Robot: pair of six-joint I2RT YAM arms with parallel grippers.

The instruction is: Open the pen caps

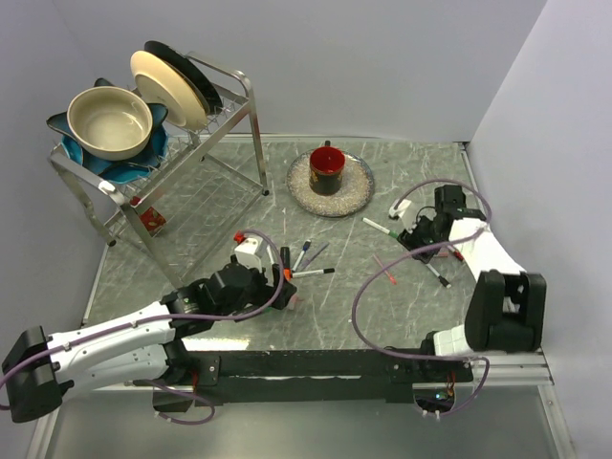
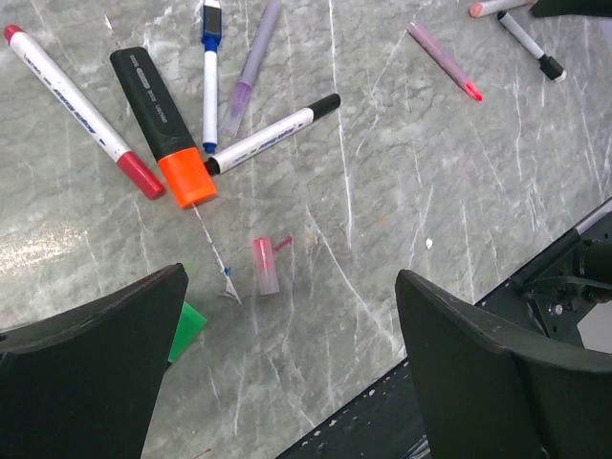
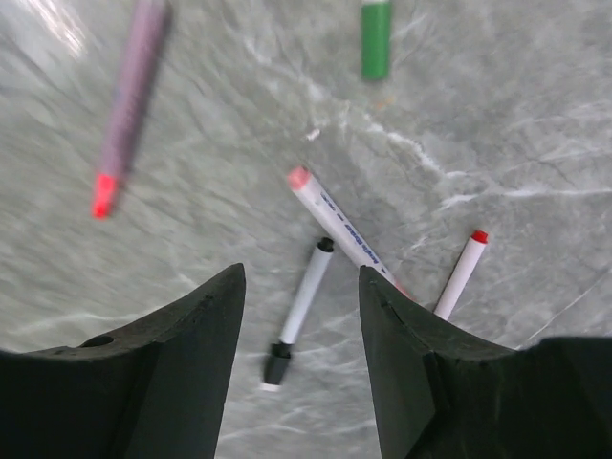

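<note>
2 grippers hang over the grey marbled table (image 1: pixel 382 316), each with its fingers apart and nothing clamped.

Left gripper (image 2: pixel 292 287): the 2 dark fingers stand wide apart. On the table between them lies 1 loose pink cap (image 2: pixel 266 265), off any pen. 1 green cap (image 2: pixel 191 328) lies just beside the left finger and is partly hidden by it.

Beyond these, 5 pens fan out on the table:
- A white pen has its red cap (image 2: pixel 141 175) fitted.
- A black highlighter (image 2: pixel 148 91) has its orange cap (image 2: pixel 186 179) fitted, just beside the red cap.
- A slim white pen carries a blue cap (image 2: pixel 211 16).
- A purple pen (image 2: pixel 251 72) lies next to it; whether it is capped cannot be told.
- A white pen carries a black cap (image 2: pixel 327 103).

Right gripper (image 3: pixel 298 287): the fingers are apart, above the table. In the right wrist view a slim white pen (image 3: pixel 308 292) lies on the table in the gap between them, its black end cap (image 3: pixel 277 363) fitted at the near end. A blurred purple pen with a red tip (image 3: pixel 129 96) lies well to the left.

In the top view, a dish rack (image 1: pixel 220 124) stands at the far left of the table and a red mug (image 1: pixel 327 170) sits on a round mat (image 1: pixel 354 196).
</note>
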